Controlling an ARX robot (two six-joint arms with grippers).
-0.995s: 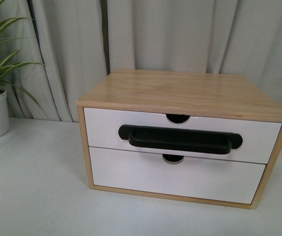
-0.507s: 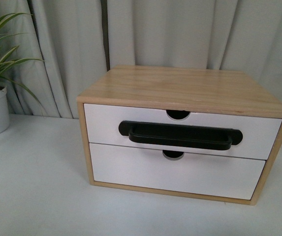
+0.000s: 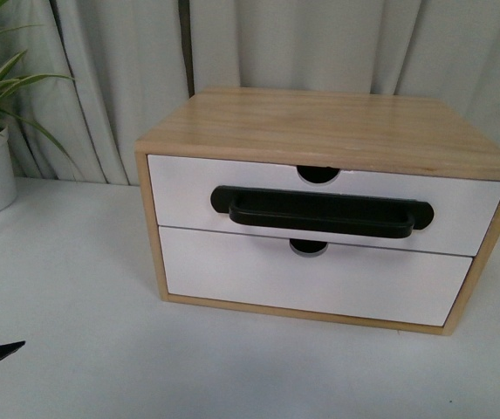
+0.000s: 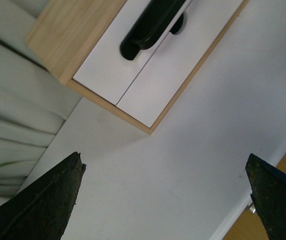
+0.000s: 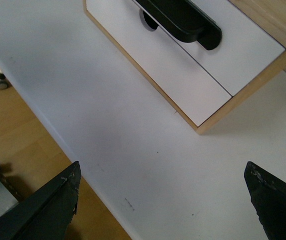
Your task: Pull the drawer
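Two shut drawers, insides unseen; left fingers and right fingers wide apart, empty.

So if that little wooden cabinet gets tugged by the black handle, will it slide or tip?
It may slide: the cabinet stands on a smooth white table with nothing visibly fixing it. Tipping seems unlikely, since it is wide and low. The handle on the drawer looks rigid.
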